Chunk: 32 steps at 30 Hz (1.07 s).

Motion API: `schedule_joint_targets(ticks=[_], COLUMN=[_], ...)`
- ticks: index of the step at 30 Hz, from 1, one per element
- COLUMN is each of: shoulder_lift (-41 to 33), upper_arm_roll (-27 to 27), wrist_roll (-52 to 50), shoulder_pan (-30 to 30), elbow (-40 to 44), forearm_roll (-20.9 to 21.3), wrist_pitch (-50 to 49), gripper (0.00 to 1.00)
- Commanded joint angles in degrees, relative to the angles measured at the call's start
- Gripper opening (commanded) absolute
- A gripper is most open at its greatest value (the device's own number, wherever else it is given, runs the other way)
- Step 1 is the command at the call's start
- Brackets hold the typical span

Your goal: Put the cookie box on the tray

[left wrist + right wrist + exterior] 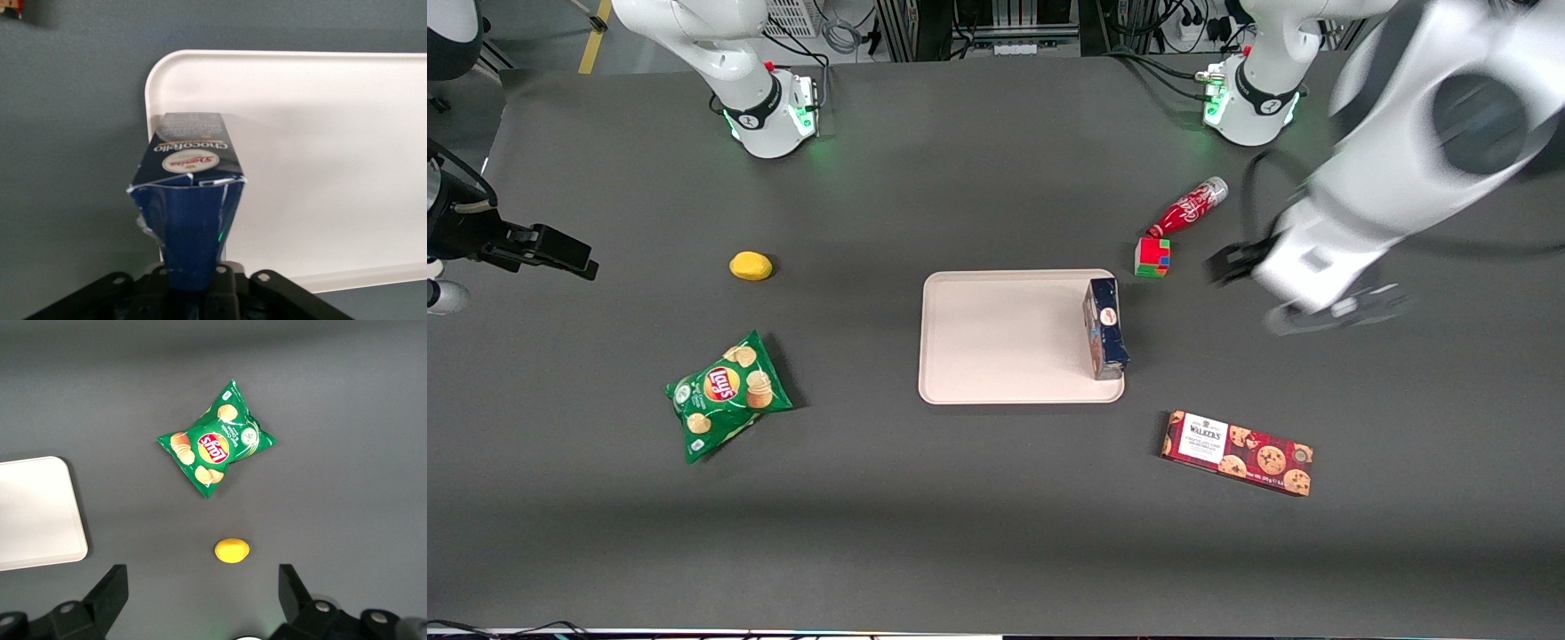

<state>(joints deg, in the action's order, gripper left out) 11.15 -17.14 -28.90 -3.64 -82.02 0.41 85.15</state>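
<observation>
Walkers shortbread box [1236,453], red tartan and lying flat, is nearest the front camera, toward the working arm's end of the table. Farther from the camera sits the tray [1005,338], and the cookie box [1107,329] stands on it, just inside the rim on the side toward the working arm. From the front the gripper [1223,264] is a dark blur beside the tray, apart from the cookie box and close to a small coloured cube [1152,257]. A red bottle [1187,207] lies on its side just past the cube, farther from the camera. Whether the gripper is open or closed I cannot tell from any view. The left wrist view adds the carton's torn upper flaps, a round white logo and the word "Chocofrollo". It also shows the carton's foot running down out of sight at the dark gripper body. The right wrist view misses the carton entirely. It shows only a corner of the tray, a green Lay's crisp bag [727,394] and a yellow lemon [751,266], both toward the parked arm's end.
</observation>
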Motion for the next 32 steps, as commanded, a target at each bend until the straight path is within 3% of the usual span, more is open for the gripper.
schedule_joint_targets(ticks=[1,8,18,32], shoulder_lift=[-4.99,-13.52,-24.77,-25.31], upper_arm_roll=[7.54,15.64,20.48,20.57], wrist_roll=[9.54,23.08,29.69,29.78], shoulder_pan=[-0.32,-0.05,0.21,0.21], elbow=[2.30,-3.66,-25.90,-25.65], forearm_roll=[0.38,0.29,0.46,1.26], wrist_pitch=[-8.58,-10.36,5.90,6.34], gripper=[1.00,1.00,1.00,1.00])
